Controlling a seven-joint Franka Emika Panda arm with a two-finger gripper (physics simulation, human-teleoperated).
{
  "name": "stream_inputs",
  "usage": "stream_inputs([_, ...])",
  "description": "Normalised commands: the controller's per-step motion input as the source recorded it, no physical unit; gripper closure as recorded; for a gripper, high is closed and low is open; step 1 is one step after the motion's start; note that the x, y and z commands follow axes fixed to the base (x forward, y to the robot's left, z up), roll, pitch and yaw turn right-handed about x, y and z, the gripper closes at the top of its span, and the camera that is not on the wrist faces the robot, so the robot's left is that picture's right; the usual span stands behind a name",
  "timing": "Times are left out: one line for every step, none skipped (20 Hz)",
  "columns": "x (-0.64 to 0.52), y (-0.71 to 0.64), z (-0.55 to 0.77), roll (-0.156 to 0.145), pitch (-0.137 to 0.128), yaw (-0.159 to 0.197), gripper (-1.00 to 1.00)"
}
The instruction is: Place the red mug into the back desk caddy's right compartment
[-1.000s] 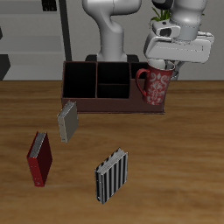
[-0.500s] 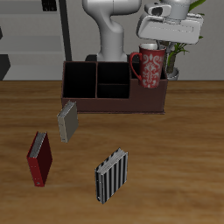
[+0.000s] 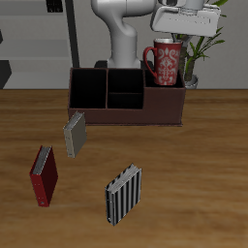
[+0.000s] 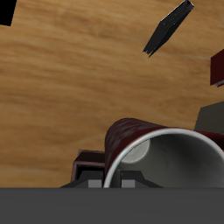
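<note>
- 1 red mug (image 3: 167, 64) is up in the air, hanging right under the gripper (image 3: 181, 23) and clear above the back desk caddy (image 3: 126, 96).
- gripper looks clamped on the mug's rim; the wrist view shows the white inside of the mug (image 4: 179, 163) right up against the camera, and the fingertips show at the bottom.
- mug sits upright, handle pointing toward the caddy's middle.
- it hovers over the right compartment (image 3: 163, 97), not touching any wall.
- 3 books lie on the table nearer the front: a grey book (image 3: 75, 134), a red book (image 3: 44, 175) and a striped book (image 3: 123, 195).
</note>
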Motion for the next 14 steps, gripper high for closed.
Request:
stream_inputs([-0.25,0.06,0.15,0.026,-0.062,0.042,1.0])
stream_inputs([-0.31,-0.07,0.1,-0.004,-0.009,-0.017,1.0])
stream_inputs([-0.28,0.09,0.13,0.01,-0.044,0.031,1.0])
stream_inputs([-0.3,-0.01,0.09,0.008,-0.014,-0.014,1.0])
stream_inputs([-0.43,-0.04,0.05,0.011,-0.026,0.004,1.0])
stream_inputs([-0.32,0.01,0.04,-0.015,-0.027,0.013,1.0])
stream_inputs([-0.31,0.08,0.0,0.032,-0.009,0.023,1.0])
stream_inputs([-0.32,0.05,-0.02,0.007,0.002,-0.006,1.0])
stream_inputs([-0.37,0.05,0.0,0.035,0.012,0.005,1.0])
stream_inputs([-0.35,0.06,0.05,0.029,-0.027,0.01,1.0])
stream_inputs([-0.33,-0.03,0.05,-0.031,-0.045,-0.01,1.0])
stream_inputs([-0.21,0.03,-0.01,0.003,0.022,-0.043,1.0])
stream_inputs([-0.4,0.05,-0.08,0.019,0.034,-0.007,1.0])
stream_inputs([-0.21,0.06,-0.07,0.009,-0.016,0.04,1.0])
